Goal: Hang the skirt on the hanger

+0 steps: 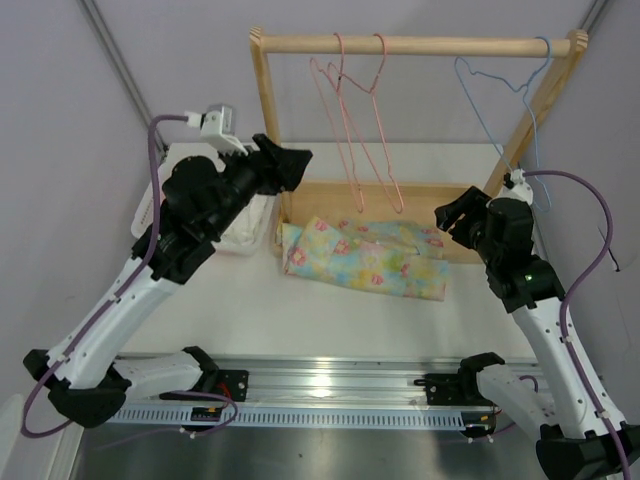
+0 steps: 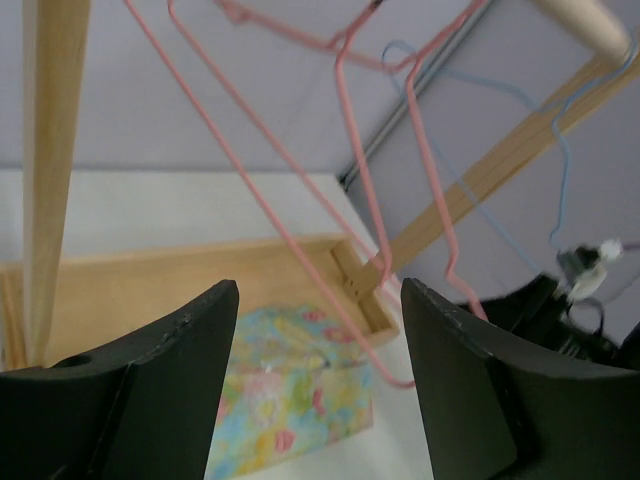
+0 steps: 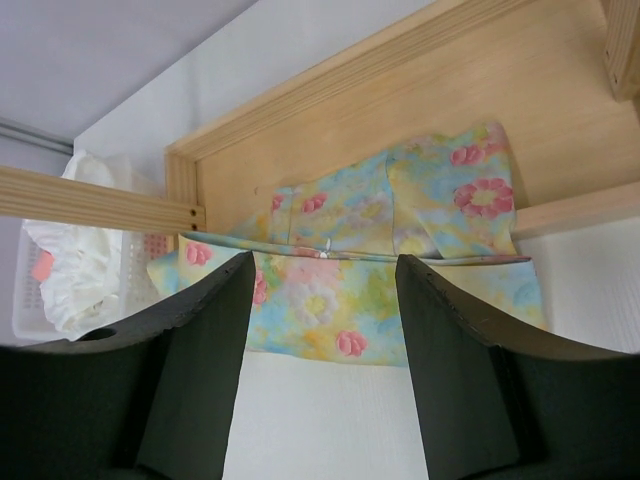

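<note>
you have the skirt (image 1: 365, 257) lying folded and flat, partly on the wooden base of the rack (image 1: 410, 45) and partly on the white desk (image 1: 330, 310), so nothing is on the hanger (image 1: 480, 115) yet. the light-blue hanger hangs by its hook at the right end of the rail, well apart from the skirt and beside the two pink hangers (image 1: 365, 120). your left pincer (image 2: 320, 290) is raised near the left post, wide open and holding nothing; it faces the hangers, probably to be ready for the wire. your right pincer (image 3: 325, 265) is also open and empty, and it hovers over the right part of the skirt, pointing mostly sideways to the left, which i think is the preparation for a grasp. a basket (image 3: 90, 265) with white cloth stands at the left and is not involved.
</note>
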Motion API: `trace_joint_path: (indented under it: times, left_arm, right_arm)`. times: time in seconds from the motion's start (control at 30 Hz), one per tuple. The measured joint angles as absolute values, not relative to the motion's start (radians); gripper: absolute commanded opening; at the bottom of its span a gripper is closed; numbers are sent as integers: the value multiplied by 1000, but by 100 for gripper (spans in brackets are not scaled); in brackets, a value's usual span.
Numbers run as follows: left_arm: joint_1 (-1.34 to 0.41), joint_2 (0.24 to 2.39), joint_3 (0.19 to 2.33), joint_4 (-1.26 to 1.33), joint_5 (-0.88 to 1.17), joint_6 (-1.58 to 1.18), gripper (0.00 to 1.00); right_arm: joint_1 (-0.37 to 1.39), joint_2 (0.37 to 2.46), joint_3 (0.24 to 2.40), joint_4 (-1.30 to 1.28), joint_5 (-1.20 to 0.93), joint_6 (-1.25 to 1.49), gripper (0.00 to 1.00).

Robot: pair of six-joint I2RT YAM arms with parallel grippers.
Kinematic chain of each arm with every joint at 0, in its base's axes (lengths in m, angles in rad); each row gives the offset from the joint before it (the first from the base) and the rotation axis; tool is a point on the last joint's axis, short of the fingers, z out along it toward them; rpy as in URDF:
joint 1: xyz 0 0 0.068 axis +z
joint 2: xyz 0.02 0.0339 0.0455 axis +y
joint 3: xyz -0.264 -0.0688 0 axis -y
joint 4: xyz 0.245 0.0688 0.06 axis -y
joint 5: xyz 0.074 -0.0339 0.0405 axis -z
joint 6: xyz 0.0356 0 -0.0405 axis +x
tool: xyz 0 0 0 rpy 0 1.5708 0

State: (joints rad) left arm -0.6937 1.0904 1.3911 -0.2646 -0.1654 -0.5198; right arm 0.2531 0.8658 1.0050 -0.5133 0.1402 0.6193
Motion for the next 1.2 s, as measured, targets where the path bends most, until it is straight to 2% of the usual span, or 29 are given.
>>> trace_joint_path:
  times: [0.23, 0.33, 0.67, 0.87, 1.03, 1.2]
  left_arm:
    - [-746, 1386, 1794, -266, -287, -467, 72]
    - [-753, 1477, 1871, -268, -328, -461, 72]
    - [-754, 1515, 1841, -310, -360, -445, 72]
    - [-753, 1488, 1814, -310, -360, -430, 73]
    - [-745, 1461, 1774, -310, -350, -425, 73]
    - [-733, 1448, 1737, -308, -324, -424, 73]
  right_arm:
    - [253, 879, 1031, -520, 122, 605, 63]
    - [253, 902, 1105, -522, 117, 583, 63]
    - [255, 1019, 1591, -519, 204, 334, 64]
    - [190, 1134, 1782, -520, 262, 168, 66]
    - [31, 1285, 1932, -548, 161, 121, 67]
    - [-144, 1370, 1951, -565, 12, 148, 67]
